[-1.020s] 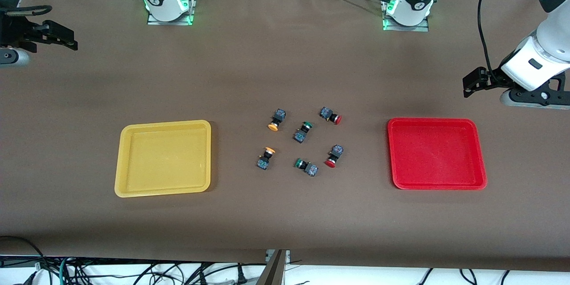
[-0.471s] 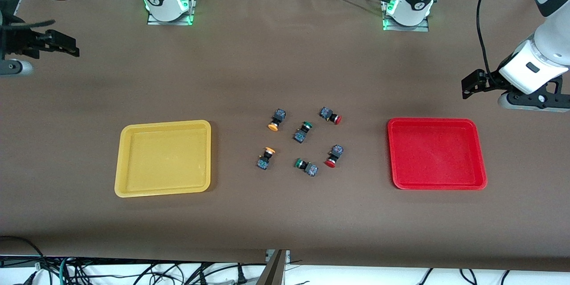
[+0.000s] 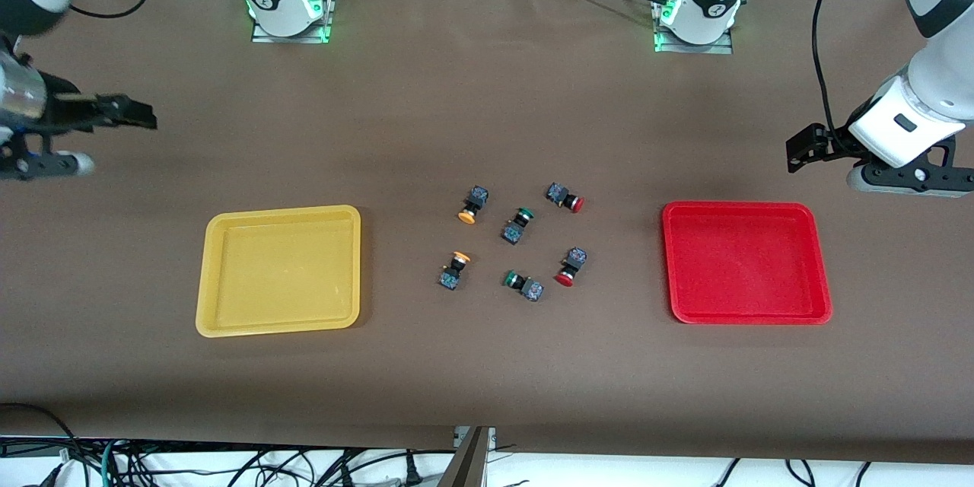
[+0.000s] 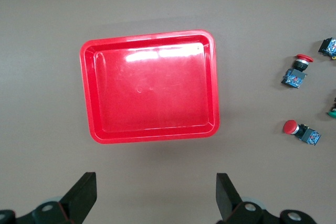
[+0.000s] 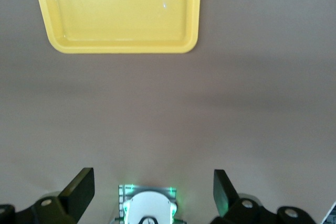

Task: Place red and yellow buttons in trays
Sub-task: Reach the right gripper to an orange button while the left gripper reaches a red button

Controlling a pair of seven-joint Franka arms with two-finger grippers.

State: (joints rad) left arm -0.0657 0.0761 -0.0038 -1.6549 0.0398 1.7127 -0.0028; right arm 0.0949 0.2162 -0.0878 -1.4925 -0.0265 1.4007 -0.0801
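A brown desk [image 3: 487,106] fills the front view, with both arm bases along its top edge.

The yellow tray [image 3: 280,270] lies at centre left of that frame, long axis running left to right across the picture. The red tray [image 3: 746,262] lies at centre right, set the same way. Both hold nothing. In the left wrist view the red tray [image 4: 149,85] sits mid-frame; in the right wrist view the yellow tray [image 5: 118,11] is cut by the top edge.

The left hand [image 3: 795,148] hangs at the right edge of the front frame, over bare desk just above the red tray's upper right corner, its fingers [image 4: 84,195] spread wide and holding nothing. The right hand [image 3: 141,118] hangs at the upper left edge, over bare desk well above the yellow tray, fingers [image 5: 79,184] likewise spread and empty.

Six buttons lie on their sides in a loose ring at frame centre, between the trays and well apart from both hands. One yellow button [image 3: 472,205] points its cap down-left; the other yellow button [image 3: 454,269] points cap up. One red button [image 3: 565,197] points cap right and slightly down; the other red button [image 3: 570,266] points cap down-left. Two green buttons [image 3: 517,224] lie among them, the upper with cap up-right, the lower with cap toward frame left.
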